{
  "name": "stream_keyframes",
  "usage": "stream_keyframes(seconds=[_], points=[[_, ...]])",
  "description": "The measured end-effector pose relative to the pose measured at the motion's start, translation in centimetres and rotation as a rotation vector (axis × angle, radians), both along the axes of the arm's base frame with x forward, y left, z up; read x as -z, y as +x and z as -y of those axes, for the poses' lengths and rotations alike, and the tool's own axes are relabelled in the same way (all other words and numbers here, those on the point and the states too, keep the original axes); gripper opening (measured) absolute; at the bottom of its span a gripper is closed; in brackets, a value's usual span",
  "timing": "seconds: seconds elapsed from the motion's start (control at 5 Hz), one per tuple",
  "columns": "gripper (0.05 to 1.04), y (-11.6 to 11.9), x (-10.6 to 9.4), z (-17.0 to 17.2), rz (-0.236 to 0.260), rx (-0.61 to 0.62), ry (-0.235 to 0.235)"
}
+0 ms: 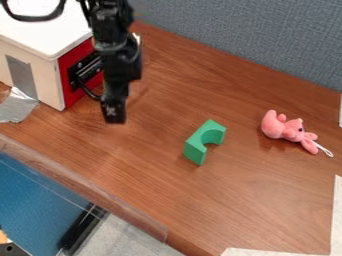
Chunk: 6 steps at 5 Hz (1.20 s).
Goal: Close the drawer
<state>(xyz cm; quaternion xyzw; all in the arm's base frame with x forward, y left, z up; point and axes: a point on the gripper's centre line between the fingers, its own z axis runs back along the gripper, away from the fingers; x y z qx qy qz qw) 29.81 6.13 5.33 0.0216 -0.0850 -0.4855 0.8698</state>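
"How open is your gripper [114,111], and what has it got?"
"You can't tell either from here. Your drawer's red front [72,98] is just beside it."

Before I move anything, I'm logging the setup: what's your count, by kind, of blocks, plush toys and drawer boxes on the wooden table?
Block, green arch: 1
Plush toy, pink: 1
Drawer box, red front: 1
Total: 3
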Motion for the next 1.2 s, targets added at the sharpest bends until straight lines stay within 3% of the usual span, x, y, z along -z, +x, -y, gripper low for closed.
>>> stream_keyframes(seconds=[0.2, 0.4, 0.6, 0.8, 1.2], points=[[0.999, -0.6, -1.6, 2.0, -0.025, -0.039, 0.003], [0.999, -1.9, -3.3, 2.8, -0.067, -0.153, 0.043], [0.999, -3.9, -4.9, 3.1, -0.109, -0.264, 0.045], [0.999, -6.3, -6.2, 4.1, -0.141, -0.351, 0.01], [0.999, -10.3, -8.3, 5.6, -0.148, -0.466, -0.048]])
